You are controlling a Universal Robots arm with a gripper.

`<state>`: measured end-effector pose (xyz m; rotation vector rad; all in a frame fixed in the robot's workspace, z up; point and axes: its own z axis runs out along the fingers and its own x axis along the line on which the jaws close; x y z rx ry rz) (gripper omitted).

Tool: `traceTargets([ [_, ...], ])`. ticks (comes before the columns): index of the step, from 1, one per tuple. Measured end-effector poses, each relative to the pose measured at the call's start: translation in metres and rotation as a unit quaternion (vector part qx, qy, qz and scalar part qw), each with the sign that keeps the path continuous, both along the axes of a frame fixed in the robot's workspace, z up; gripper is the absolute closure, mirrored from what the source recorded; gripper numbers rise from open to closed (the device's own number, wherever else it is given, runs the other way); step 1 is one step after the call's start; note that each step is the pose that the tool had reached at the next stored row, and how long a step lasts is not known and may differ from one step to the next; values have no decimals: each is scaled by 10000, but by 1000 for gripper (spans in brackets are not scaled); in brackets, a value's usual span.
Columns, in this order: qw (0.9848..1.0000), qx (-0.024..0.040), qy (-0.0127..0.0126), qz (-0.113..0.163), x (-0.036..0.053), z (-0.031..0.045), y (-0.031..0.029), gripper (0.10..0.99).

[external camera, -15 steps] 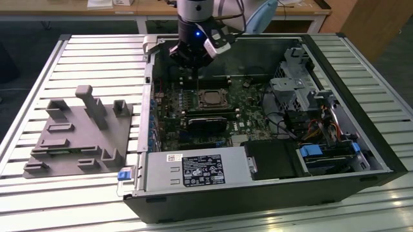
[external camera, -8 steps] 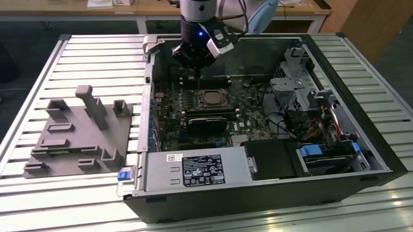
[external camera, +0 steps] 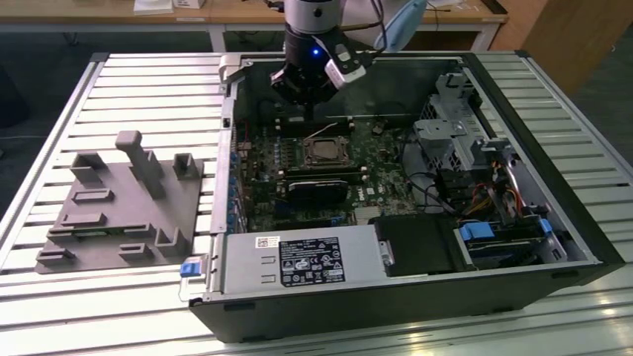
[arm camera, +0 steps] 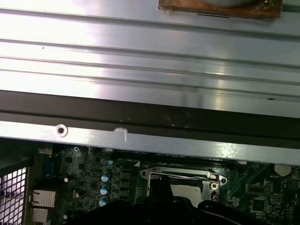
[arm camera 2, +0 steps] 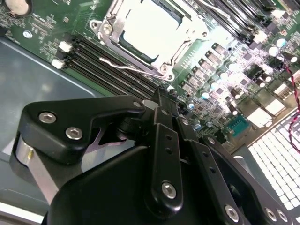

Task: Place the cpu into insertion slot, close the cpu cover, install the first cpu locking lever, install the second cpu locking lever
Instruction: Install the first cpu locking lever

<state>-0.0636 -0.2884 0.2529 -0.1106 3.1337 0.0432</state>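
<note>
Gripper [arm camera 2: 161, 97] hovers with its fingers pressed together, nothing between them, tips just beside the socket edge that faces the memory slots [arm camera 2: 93, 56]. The cpu [arm camera 2: 147, 30] lies in the socket, and the cpu cover [arm camera 2: 172, 55] is down around it. A wire locking lever [arm camera 2: 123, 66] runs along that edge; I cannot tell whether it is hooked. Seating it well likely means a steady push near the lever's end, guiding it under its catch, with the tips kept off the capacitors [arm camera 2: 206, 93].
</note>
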Motion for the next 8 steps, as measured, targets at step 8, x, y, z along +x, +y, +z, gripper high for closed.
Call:
traceTargets([
  [8,9998,179,-2,0,34,-17,0,980],
])
